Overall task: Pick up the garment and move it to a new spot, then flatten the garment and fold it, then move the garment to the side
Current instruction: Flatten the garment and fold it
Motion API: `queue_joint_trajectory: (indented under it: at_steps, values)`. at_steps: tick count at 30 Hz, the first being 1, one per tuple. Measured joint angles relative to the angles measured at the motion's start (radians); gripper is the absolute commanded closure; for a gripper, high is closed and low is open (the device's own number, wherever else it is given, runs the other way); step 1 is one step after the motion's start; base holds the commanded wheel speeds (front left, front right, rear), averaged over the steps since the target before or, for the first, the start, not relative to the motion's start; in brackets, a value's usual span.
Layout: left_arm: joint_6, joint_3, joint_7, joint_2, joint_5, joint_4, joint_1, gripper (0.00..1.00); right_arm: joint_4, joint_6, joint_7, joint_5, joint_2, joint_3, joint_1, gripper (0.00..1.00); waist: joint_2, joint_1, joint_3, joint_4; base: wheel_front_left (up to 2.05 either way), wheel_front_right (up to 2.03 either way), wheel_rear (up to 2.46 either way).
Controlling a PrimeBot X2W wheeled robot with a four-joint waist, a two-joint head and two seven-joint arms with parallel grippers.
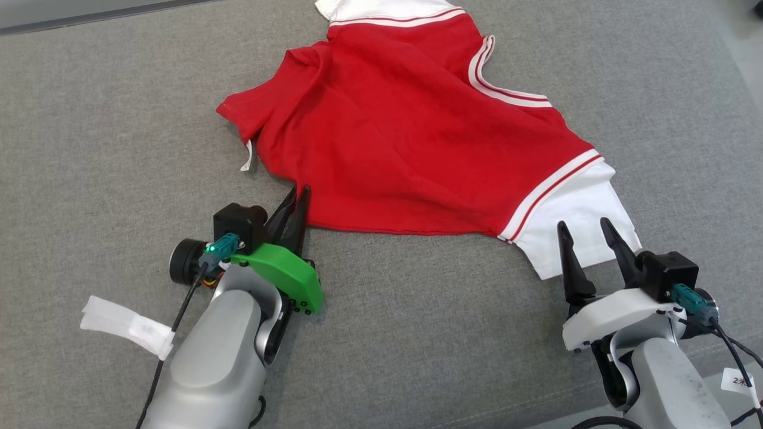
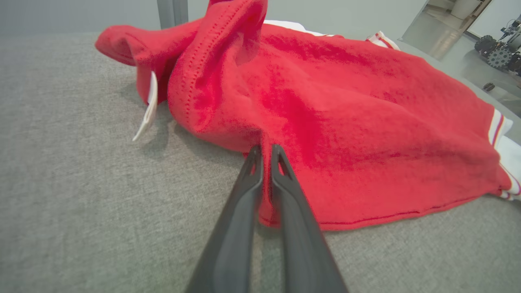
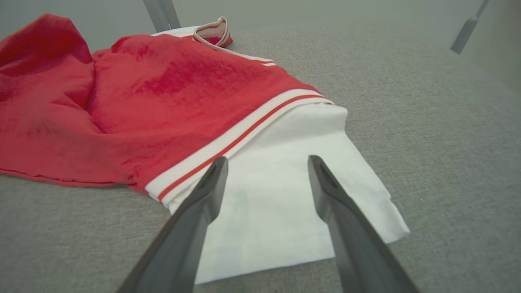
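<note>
The garment (image 1: 405, 125) is a red shirt with white striped trim and white sleeves, lying rumpled on the grey surface. My left gripper (image 1: 298, 199) is at its near hem, and in the left wrist view the left gripper (image 2: 265, 151) is shut on a pinched fold of the red garment (image 2: 346, 114). My right gripper (image 1: 587, 229) stands open over the white sleeve (image 1: 572, 226) at the lower right. In the right wrist view the right gripper (image 3: 266, 162) hangs just above the white sleeve (image 3: 285, 183) with nothing between its fingers.
A grey fabric surface (image 1: 119, 119) spreads under everything. A small white tag (image 1: 247, 156) hangs off the garment's bunched left end. A white label (image 1: 125, 325) is wrapped on the left arm's cable. Floor and a wheeled machine (image 2: 498, 51) lie beyond the far edge.
</note>
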Motion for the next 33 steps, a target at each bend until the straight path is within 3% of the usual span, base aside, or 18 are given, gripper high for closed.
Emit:
queue_joint_trajectory:
  at_steps: [7, 14, 15, 16, 18, 21, 33]
  values:
    - [0.013, -0.025, 0.000, 0.000, 0.162, -0.202, -0.034, 1.00, -0.004, 0.000, 0.000, 0.001, 0.002, -0.015, 0.000, 0.00, 0.0001, 0.0000, -0.002, 0.014, 0.00, 0.00, 0.00]
    - [-0.010, -0.212, 0.000, 0.000, 0.235, -0.228, -0.100, 1.00, 0.012, 0.000, 0.000, 0.002, 0.011, 0.016, -0.001, 0.00, 0.0001, 0.0000, -0.012, 0.006, 0.00, 0.00, 0.00]
    - [-0.016, -0.253, -0.001, -0.001, 0.240, -0.196, -0.110, 0.60, 0.016, 0.000, 0.000, 0.005, 0.013, 0.021, -0.003, 0.00, 0.0001, 0.0000, -0.012, 0.001, 0.00, 0.00, 0.00]
    - [-0.023, -0.295, 0.000, -0.001, 0.230, -0.163, -0.112, 0.00, 0.019, 0.000, 0.000, 0.007, 0.014, 0.024, -0.004, 0.00, 0.0002, 0.0000, -0.013, -0.004, 0.00, 0.00, 0.00]
    - [-0.030, -0.387, 0.000, 0.000, 0.167, -0.103, -0.111, 0.00, 0.023, 0.000, 0.000, 0.011, 0.016, 0.021, -0.005, 0.00, 0.0001, 0.0000, -0.012, -0.019, 0.00, 0.00, 0.00]
    - [-0.031, -0.405, 0.000, -0.001, 0.117, -0.091, -0.111, 0.00, 0.021, 0.000, 0.000, 0.015, 0.015, -0.001, -0.003, 0.00, 0.0001, 0.0000, -0.009, -0.022, 0.00, 0.00, 0.00]
    - [0.045, -0.173, 0.000, 0.005, 0.126, -0.212, -0.014, 0.00, 0.016, 0.000, 0.000, 0.002, 0.016, -0.024, 0.004, 0.00, 0.0001, 0.0000, -0.018, 0.040, 0.00, 0.00, 0.00]
